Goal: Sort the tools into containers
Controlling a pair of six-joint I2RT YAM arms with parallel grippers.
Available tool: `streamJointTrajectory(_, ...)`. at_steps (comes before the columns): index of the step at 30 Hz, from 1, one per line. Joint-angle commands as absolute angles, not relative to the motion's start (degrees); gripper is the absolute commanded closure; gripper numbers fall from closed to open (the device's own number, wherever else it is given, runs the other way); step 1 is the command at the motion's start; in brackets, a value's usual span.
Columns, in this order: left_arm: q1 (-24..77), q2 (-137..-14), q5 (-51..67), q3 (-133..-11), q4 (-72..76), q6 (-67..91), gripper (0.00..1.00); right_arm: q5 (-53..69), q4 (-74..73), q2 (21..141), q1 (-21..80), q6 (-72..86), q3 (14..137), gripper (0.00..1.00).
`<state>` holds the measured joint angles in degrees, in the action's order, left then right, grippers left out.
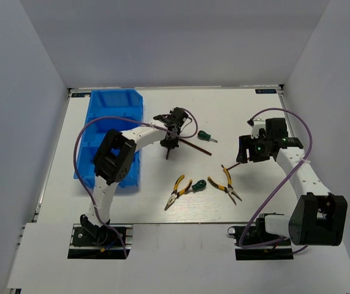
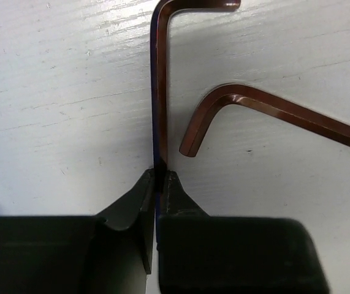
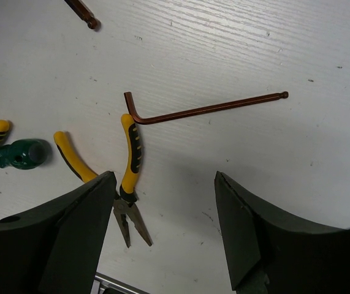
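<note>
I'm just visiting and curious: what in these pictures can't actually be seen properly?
Top view: the left arm covers part of the blue bins, hiding what lies there.
Left wrist view: the free hex key runs off the right edge.
Right wrist view: the top hex key is cut by the upper edge.

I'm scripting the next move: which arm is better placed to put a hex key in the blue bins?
Left. The left end effector is shut on a hex key, and the blue bins stand on that side. The right end effector is open over a hex key, farther from the bins.
</note>
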<state>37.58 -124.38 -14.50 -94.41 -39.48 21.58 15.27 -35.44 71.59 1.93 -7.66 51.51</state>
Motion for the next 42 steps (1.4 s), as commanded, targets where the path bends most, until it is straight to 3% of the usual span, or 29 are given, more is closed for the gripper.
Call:
streamJointTrajectory(1,36.9,-125.4,-15.0,-89.2,-41.1,21.5,0.95,15.5,-33.7,72.1,1.7,-7.1,51.6,0.28)
streamJointTrajectory(2,36.9,-124.9,-15.0,-89.2,-41.0,21.5,1.00,15.6,-33.7,72.1,1.8,-7.3,51.6,0.28)
streamJointTrajectory(14,29.9,-120.0,-11.3,-106.0,-44.4,22.4,1.00,17.7,-33.4,72.5,1.9,-8.0,51.0,0.28)
streamJointTrajectory(33,15.0,-118.4,-5.8,-120.8,-47.6,23.2,1.00,17.8,-30.9,74.7,1.8,-8.9,49.9,0.28)
streamJointTrajectory(38,11.9,-113.8,-7.8,-115.5,-47.1,37.2,1.00,17.8,-30.1,75.3,1.8,-8.3,50.0,0.30)
streamJointTrajectory(42,10.3,-106.9,-11.1,-103.2,-40.1,49.5,1.00,18.0,-30.0,75.5,1.8,-8.2,49.7,0.30)
